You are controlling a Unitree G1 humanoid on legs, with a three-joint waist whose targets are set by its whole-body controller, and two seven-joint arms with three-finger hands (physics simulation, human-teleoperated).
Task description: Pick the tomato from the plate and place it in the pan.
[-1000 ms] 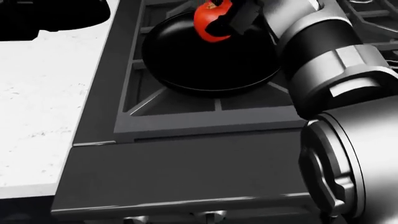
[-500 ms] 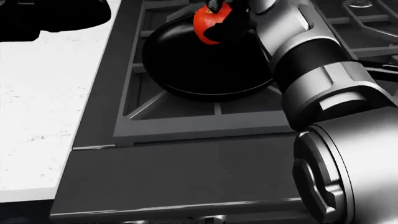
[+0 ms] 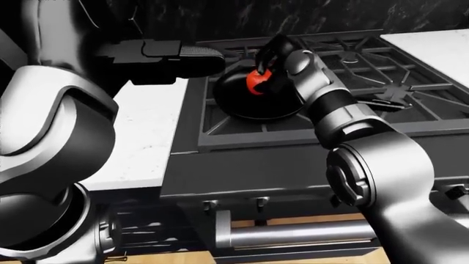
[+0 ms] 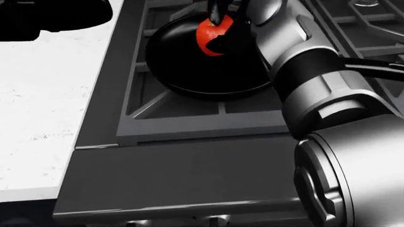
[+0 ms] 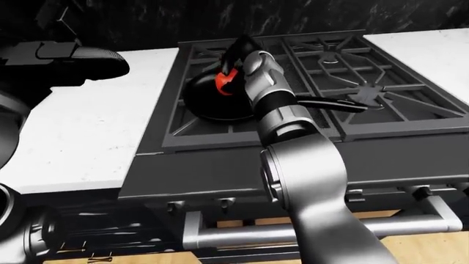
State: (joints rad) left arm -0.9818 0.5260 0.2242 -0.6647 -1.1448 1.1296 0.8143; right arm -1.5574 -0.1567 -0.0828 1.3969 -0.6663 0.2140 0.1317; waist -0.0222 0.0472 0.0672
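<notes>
Overhead, gripped the tomato with the right hand, fingers clamped round it, just above the black pan on the stove, beside the white counter; left hand's fingers impossible to tell.

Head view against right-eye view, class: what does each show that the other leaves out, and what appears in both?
Only the head view gives a close look down into the pan, its dark inside filling the upper middle.

Only the right-eye view shows the white counter at the right of the stove, the oven door handle and the wooden floor.

Both show the tomato in the right hand over the pan, the stove and the left white counter.
</notes>
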